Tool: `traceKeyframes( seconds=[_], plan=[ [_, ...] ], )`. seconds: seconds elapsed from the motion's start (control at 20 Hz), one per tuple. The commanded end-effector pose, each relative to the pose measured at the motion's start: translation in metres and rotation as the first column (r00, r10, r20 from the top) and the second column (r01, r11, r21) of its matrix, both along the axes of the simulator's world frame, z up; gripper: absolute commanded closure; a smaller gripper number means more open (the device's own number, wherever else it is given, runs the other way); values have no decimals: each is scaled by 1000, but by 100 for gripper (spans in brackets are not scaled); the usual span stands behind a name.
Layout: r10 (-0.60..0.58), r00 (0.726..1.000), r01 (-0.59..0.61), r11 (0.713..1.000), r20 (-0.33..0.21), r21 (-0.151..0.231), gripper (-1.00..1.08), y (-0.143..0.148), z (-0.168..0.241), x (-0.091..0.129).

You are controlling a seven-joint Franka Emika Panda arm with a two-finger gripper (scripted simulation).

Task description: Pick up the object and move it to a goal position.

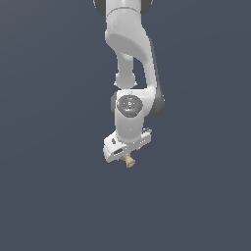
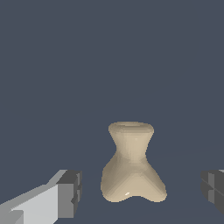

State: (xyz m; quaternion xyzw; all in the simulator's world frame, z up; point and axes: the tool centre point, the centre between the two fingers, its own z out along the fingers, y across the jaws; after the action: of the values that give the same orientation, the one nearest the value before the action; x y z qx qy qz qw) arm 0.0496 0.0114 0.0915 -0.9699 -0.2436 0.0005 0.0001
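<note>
Background: plain dark slate surface [image 1: 49, 196], unbroken.
Gripper [image 2: 140, 192]: one, fingers [image 2: 70, 194] spread wide, touching nothing.
Object [image 2: 131, 168]: one tan spool, between the fingers, gaps on both sides.
Arm [image 1: 130, 59]: one, white.

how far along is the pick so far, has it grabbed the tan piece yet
Done: the gripper is lined up around the tan piece. In hand: the fingers sit wide either side, with gaps showing, so no grasp. Left: closing, lifting and carrying it; no goal marker shows.
</note>
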Motion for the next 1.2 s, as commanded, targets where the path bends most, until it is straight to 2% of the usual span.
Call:
traceKeyframes(
  seconds=[0.0,0.6,0.85,0.9,1.15],
  plan=[
    [0,1000,0,1000,0,0,-92,0,0,0],
    [5,1000,-5,1000,1,0,-92,0,-46,-1],
    [5,1000,-5,1000,1,0,-92,0,-50,1],
    [5,1000,-5,1000,1,0,108,0,-50,1],
    [5,1000,-5,1000,1,0,108,0,-50,1]
  ],
)
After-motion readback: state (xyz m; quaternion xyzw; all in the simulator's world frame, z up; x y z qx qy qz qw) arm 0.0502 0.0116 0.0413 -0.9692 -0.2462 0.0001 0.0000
